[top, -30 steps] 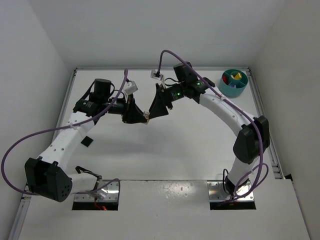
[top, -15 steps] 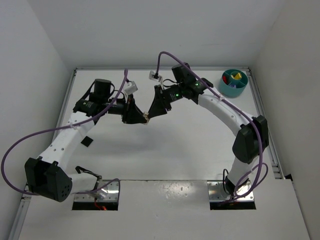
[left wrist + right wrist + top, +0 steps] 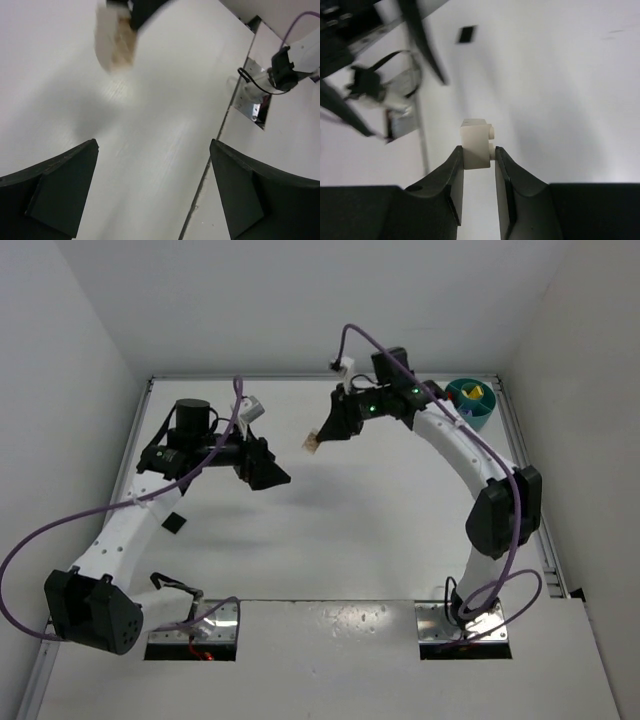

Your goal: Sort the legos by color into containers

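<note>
My right gripper hangs above the middle of the table, shut on a cream-white lego. In the right wrist view the lego is pinched between the fingertips, studs turned to the right, with my right gripper closed on its sides. My left gripper stands a little to the left of it and nearer, open and holding nothing. In the left wrist view, my left gripper has its jaws spread wide over bare table, with the lego blurred at the top. The teal container at the back right holds yellow and red legos.
A small black square lies on the table near the left arm and shows in the right wrist view as the black square. Two metal base plates sit at the near edge. White walls close in the table on three sides.
The two grippers met at the table's middle with the lego between them. My left gripper has opened and drawn back left. My right gripper has carried the lego away to the right and back.
</note>
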